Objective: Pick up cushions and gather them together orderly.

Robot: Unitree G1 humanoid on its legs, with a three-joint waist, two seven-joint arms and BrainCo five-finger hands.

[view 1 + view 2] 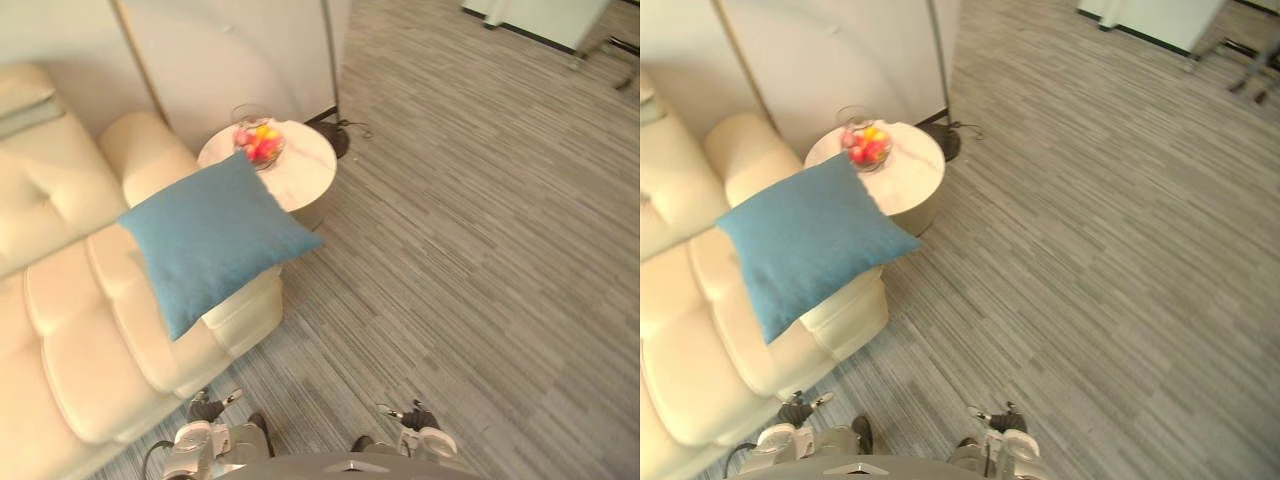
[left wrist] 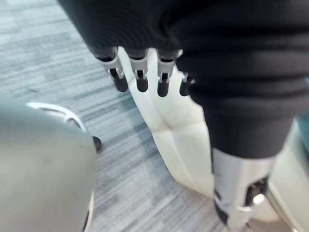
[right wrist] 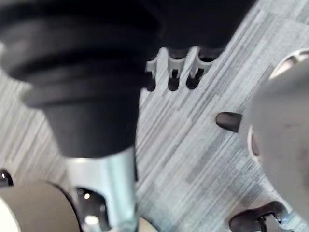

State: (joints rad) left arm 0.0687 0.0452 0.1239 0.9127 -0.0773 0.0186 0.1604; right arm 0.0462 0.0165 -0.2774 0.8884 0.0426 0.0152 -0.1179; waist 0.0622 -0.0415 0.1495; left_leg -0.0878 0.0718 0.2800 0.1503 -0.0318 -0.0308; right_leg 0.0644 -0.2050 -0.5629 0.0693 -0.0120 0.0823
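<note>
Both of my hands hang low and empty: the left hand (image 2: 140,77) has its fingers loosely straight above the carpet floor (image 1: 470,260) beside the sofa's front corner, and the right hand (image 3: 174,72) is just as slack over bare carpet. The blue cushion (image 1: 210,240) is well away from either of them. It lies tilted across the arm and seat front of the cream sofa (image 1: 70,330), with one corner hanging past the edge and another reaching up toward the round tabletop (image 1: 305,175). What worries me most is the glass bowl of fruit (image 1: 258,143), which stands close to that upper corner; I cannot tell whether the two touch. If I pull the cushion toward the side table, or swing an arm in from that side, I could sweep the bowl off and break it. The cushion is also soft and wide. A one-handed pinch at a corner would likely let it sag and drag, or slip off the sofa onto the floor. Reaching from where I stand means leaning in, so a hurried lift could bump the sofa arm. I judge the safer way is both hands on opposite edges, lifting away from the bowl.
</note>
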